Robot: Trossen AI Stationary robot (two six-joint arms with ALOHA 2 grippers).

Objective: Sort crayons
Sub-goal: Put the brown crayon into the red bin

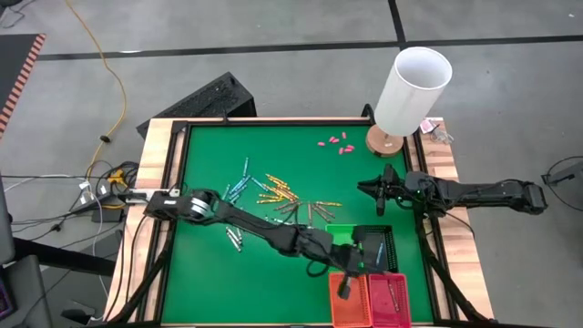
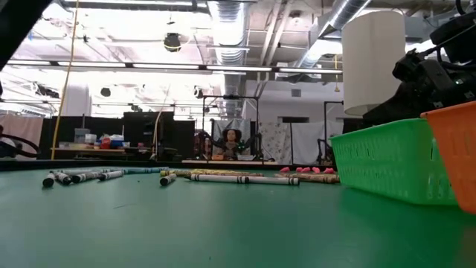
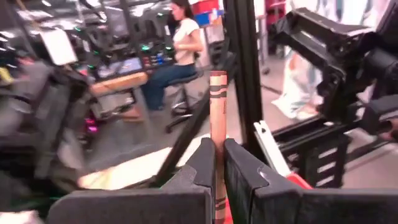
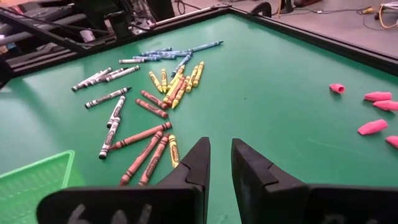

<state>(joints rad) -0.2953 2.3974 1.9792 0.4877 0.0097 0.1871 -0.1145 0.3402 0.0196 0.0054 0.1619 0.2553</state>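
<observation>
Crayons [image 1: 273, 196] lie scattered mid-table on the green table [image 1: 209, 273]: light blue ones toward the far left, yellow-orange ones [image 4: 177, 81] in the middle, grey-white ones [image 4: 107, 98] and brownish-red ones [image 4: 144, 135] nearer the baskets. In the low view they form a low row across the mat [image 2: 223, 177]. Left arm reaches from the table's left edge diagonally toward the near right; left gripper [image 1: 344, 287] is over the orange basket [image 1: 351, 305], jaws closed on one brownish-red crayon [image 3: 217, 112], held upright between the fingers [image 3: 199, 171]. Green basket [image 1: 369, 246] sits just behind the orange one; a pink-red basket [image 1: 390, 301] is beside the orange, holding one crayon. Pink eraser pieces [image 1: 335, 142] lie at the far side. A white cylinder [image 1: 412, 89] on a wooden base stands at the far right corner. Right gripper [image 1: 375, 189] waits above the table's right side, jaws slightly open, holding nothing. A seated person [image 3: 177, 50] shows in the room beyond.
</observation>
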